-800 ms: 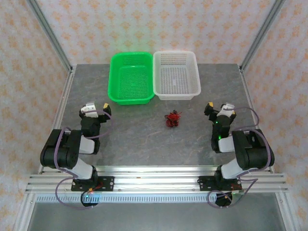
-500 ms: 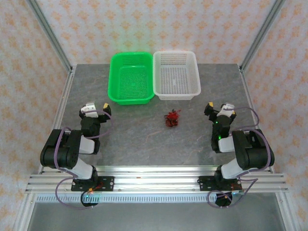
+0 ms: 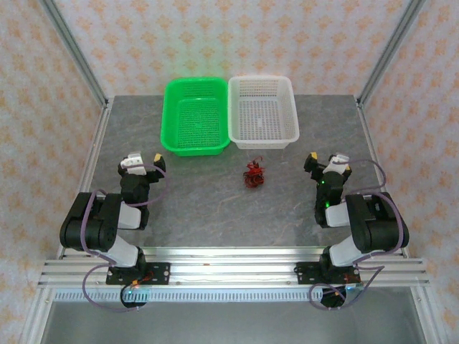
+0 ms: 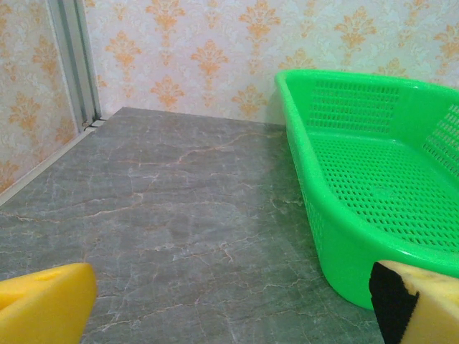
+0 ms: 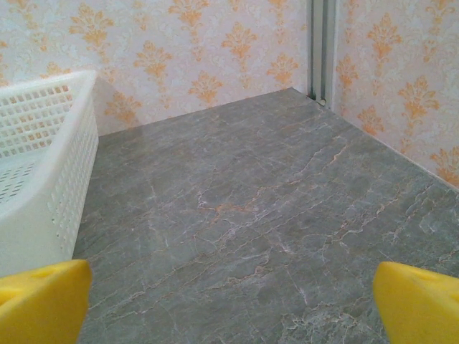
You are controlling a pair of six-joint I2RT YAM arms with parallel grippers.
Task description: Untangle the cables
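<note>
Two baskets at twelve o'clock: one green basket (image 3: 193, 118), one white basket (image 3: 262, 115). One tangle of cables (image 3: 253, 174) at the tabletop (image 3: 215, 208) centre; strand count unreadable. Two arms at six o'clock: left arm (image 3: 100, 222), right arm (image 3: 366, 222).

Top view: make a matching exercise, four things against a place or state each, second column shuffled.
1. green basket
2. white basket
3. cables
4. left end effector

A. at the back, right one of the side-by-side pair
B. open, holding nothing
C. at the back, left one of the pair
D. tangled clump on the table, in front of the pair

Pairs: 1-C, 2-A, 3-D, 4-B
</note>
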